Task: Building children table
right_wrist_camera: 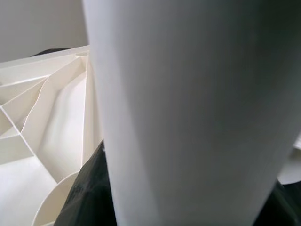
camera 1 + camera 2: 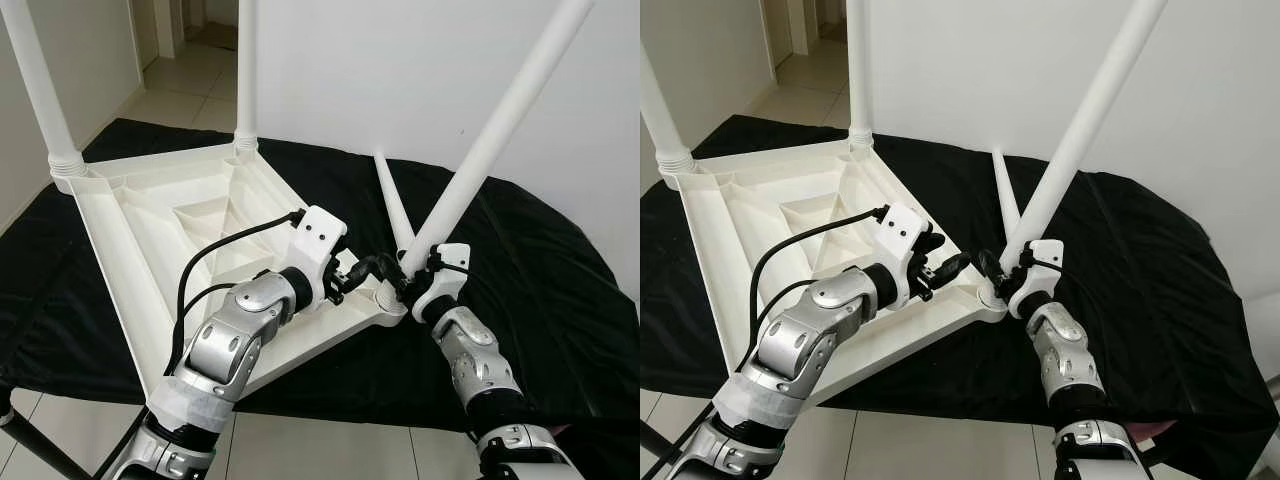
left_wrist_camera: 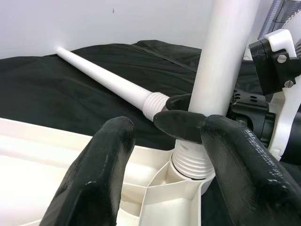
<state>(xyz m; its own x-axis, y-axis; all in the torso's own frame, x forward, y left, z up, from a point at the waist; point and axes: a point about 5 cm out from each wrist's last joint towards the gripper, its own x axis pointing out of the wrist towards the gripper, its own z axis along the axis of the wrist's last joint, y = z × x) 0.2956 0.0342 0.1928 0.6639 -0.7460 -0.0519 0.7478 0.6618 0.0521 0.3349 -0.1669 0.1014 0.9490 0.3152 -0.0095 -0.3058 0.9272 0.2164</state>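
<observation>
Leg (image 2: 480,160) tilted in tabletop (image 2: 150,230) corner socket; my right hand (image 2: 415,275) clamps it to seat threads, left hand (image 2: 365,270) open beside, touching nothing.

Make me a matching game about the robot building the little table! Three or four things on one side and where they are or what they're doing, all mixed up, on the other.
Things:
1. loose leg
2. slanted leg
3. upside-down tabletop
4. left gripper

Where or what:
A. lying on the black cloth
B. held by the right gripper at the corner socket
C. open beside that socket
D. two legs already standing in it

Pairs: 1-A, 2-B, 3-D, 4-C
</observation>
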